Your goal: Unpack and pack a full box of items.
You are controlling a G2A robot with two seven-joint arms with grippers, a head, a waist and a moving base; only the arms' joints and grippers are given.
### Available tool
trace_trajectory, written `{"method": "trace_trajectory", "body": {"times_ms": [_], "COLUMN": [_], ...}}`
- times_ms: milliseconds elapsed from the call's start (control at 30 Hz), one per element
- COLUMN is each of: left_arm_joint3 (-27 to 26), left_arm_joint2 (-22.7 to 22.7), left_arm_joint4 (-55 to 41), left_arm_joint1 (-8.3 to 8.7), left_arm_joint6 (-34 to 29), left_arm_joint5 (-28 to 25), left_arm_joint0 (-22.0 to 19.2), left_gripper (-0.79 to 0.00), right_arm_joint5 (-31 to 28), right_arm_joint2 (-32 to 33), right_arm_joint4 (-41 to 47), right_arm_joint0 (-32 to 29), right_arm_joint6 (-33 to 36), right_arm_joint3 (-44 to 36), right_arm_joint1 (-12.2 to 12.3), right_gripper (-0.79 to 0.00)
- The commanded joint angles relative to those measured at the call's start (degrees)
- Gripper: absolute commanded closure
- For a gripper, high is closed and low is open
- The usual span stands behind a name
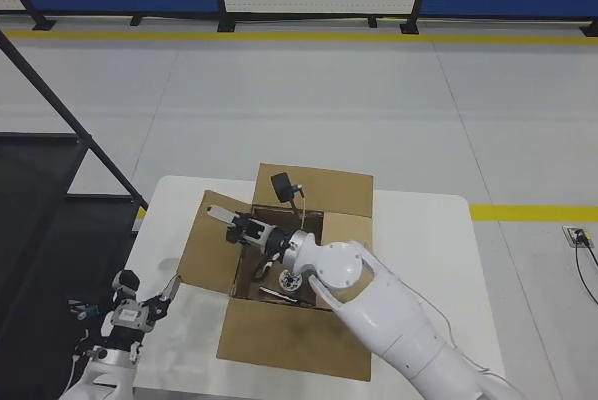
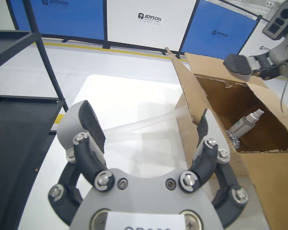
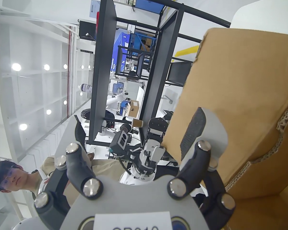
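Note:
An open cardboard box [image 1: 294,340] stands on the white table [image 1: 429,250] with its flaps spread. Inside lie a white spray bottle [image 2: 247,120], a small white round part [image 1: 289,283] and a thin dark item [image 1: 275,293]. My right gripper [image 1: 222,225] hangs open over the box's left flap [image 3: 230,84], one finger [image 3: 194,130] close beside the cardboard, nothing held. My left gripper [image 1: 141,300] is open and empty at the table's near left corner, a short way from the box's left side [image 2: 266,180]. From there the right gripper [image 2: 240,66] shows above the box rim.
A black metal shelf rack [image 1: 39,230] stands just left of the table, close to my left arm. Bare tabletop [image 2: 124,101] lies between my left gripper and the box, and more to the right of the box. The table's left edge [image 1: 154,215] is near.

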Motion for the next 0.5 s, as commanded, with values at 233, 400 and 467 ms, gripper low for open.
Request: {"method": "trace_trajectory", "body": {"times_ms": [233,400,467], "left_arm_joint3": [5.46,7.20,7.62], "left_arm_joint2": [0.92,1.68,1.86], "left_arm_joint4": [1.47,2.28,2.91], "left_arm_joint1": [0.02,-0.02,-0.02], "left_arm_joint6": [-1.31,-1.81,-1.90], "left_arm_joint5": [-1.42,-1.76,-1.71], "left_arm_joint0": [-2.42,-3.46,-3.77], "left_gripper": [-0.785,-0.785,-0.785], "right_arm_joint5": [1.89,2.68,2.80], "right_arm_joint2": [10.20,16.30,18.16], "right_arm_joint4": [-1.14,-1.27,-1.09], "right_arm_joint0": [-8.43,-14.64,-16.80], "right_arm_joint6": [16.62,23.56,25.02], "right_arm_joint3": [-14.69,-24.32,-27.42], "right_arm_joint1": [4.46,6.71,7.33], "right_gripper": [-0.785,-0.785,-0.785]}}
